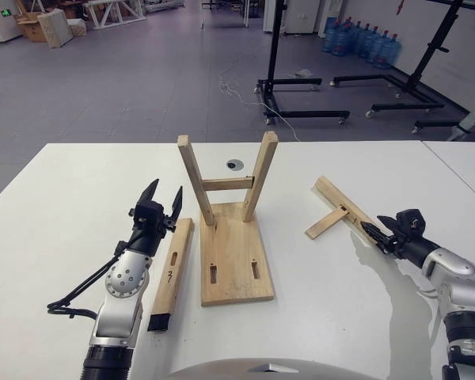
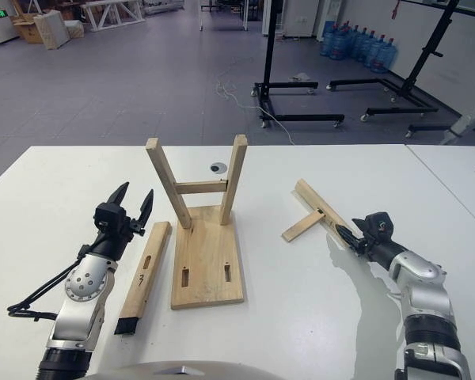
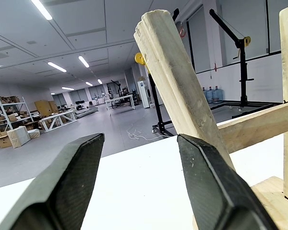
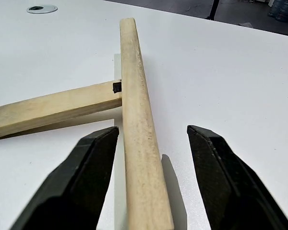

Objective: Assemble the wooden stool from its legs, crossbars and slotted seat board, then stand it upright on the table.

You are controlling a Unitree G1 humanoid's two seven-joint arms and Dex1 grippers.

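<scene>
Currently, the slotted seat board (image 1: 236, 261) lies flat at the middle of the white table (image 1: 71, 190), with two open slots visible in its near half. Two legs stand in its far end: the left standing leg (image 1: 196, 180) and the right standing leg (image 1: 260, 176). They sit close together at the board and splay apart toward their tops, and a crossbar (image 1: 227, 184) joins them at mid-height.

A loose leg (image 1: 172, 265) lies flat just left of the seat board, roughly parallel to its long edge, with a dark cap (image 1: 158, 322) on its near end. The left gripper (image 1: 165, 191) is at the far end of this leg, pointing away toward the left standing leg. Its fingers (image 3: 62, 191) are spread and hold nothing.

To the right, well apart from the seat board, a second flat leg (image 1: 338, 204) carries a short crossbar (image 1: 324, 226) plugged into its side, forming a T. The right gripper (image 4: 152, 129) is at the near end of this leg. Its fingers (image 4: 86, 177) are spread, one on either side of the wood, with a gap showing at each side.

A round grommet (image 1: 235, 165) is set in the table beyond the seat board
</scene>
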